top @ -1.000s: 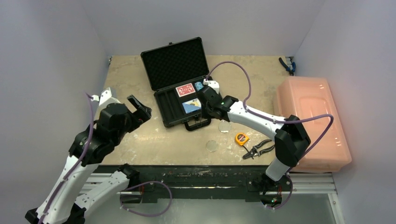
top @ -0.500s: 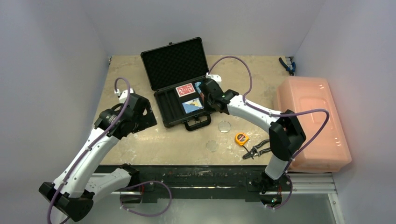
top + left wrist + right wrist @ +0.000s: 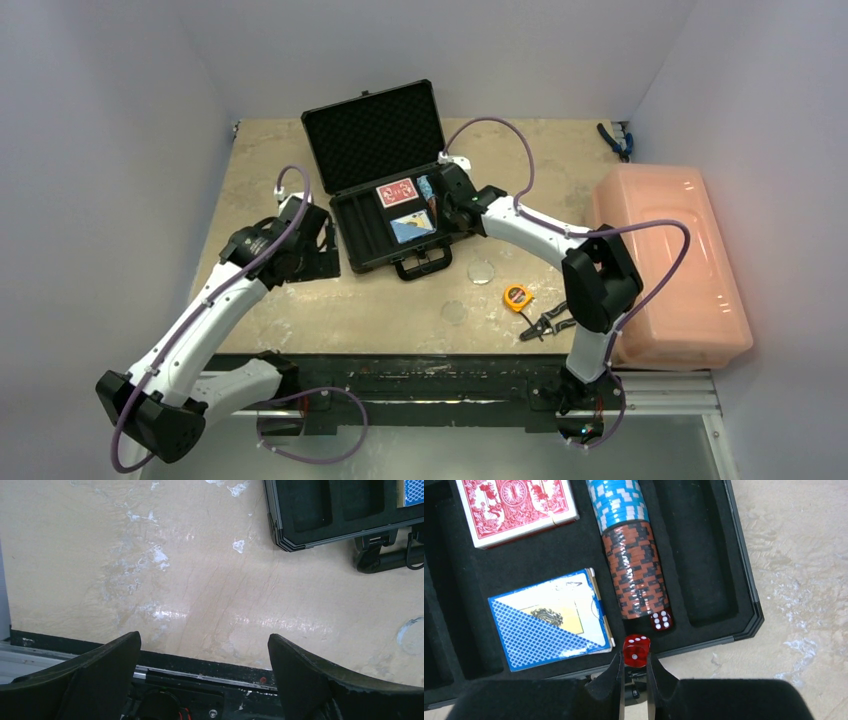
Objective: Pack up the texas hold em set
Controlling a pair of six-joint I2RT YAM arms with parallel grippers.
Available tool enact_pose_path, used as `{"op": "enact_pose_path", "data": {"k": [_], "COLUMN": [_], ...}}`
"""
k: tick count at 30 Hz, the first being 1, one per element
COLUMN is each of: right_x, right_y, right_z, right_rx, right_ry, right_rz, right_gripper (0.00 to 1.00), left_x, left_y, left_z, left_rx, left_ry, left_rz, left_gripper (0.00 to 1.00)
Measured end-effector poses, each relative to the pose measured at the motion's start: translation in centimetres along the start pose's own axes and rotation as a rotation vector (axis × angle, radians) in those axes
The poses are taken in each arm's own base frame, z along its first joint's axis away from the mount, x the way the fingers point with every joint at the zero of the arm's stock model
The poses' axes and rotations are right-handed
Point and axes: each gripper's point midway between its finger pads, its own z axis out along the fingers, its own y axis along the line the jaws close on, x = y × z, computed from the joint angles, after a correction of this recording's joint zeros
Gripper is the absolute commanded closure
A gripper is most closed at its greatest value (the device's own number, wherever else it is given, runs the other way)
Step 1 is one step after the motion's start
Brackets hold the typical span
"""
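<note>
Fingers [image 3: 613,680] of your right gripper [image 3: 634,662] pinch a red die [image 3: 636,651] over the briefcase [image 3: 746,575] near rim, where a sloppy release could bounce it outside, while your left gripper [image 3: 204,637] gapes empty.

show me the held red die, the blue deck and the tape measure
held red die [image 3: 636,651], right wrist view, its spotted face
blue deck [image 3: 549,620], right wrist view, box middle
tape measure [image 3: 516,296], top view, its orange case

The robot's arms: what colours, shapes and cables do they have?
The left arm and right arm have white links and black joints. A thin purple cable runs along each. The left gripper and right gripper have two black fingers each.
</note>
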Motion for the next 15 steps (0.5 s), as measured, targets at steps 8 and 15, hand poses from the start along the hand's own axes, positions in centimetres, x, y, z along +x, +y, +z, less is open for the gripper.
{"op": "enact_pose_path", "data": {"k": [8,15], "right_x": [-0.3,-0.4], "right_y": [0.6,0.2], "right_z": [1.1,1.5], "right_rx": [-0.02,-0.013], "right_ry": [0.002,0.004], "right_rz": [-0.025,-0.043], "right_gripper": [0.99,1.0], "left_x": [0.4,-0.2], "left_y": [0.1,-0.1], "left_z": [0.0,-1.4], "left_rx": [0.069,0.152], "left_ry": [-0.061,-0.159], "left_rz": [0.078,0.079], "left_gripper": [0.0,0.0]}}
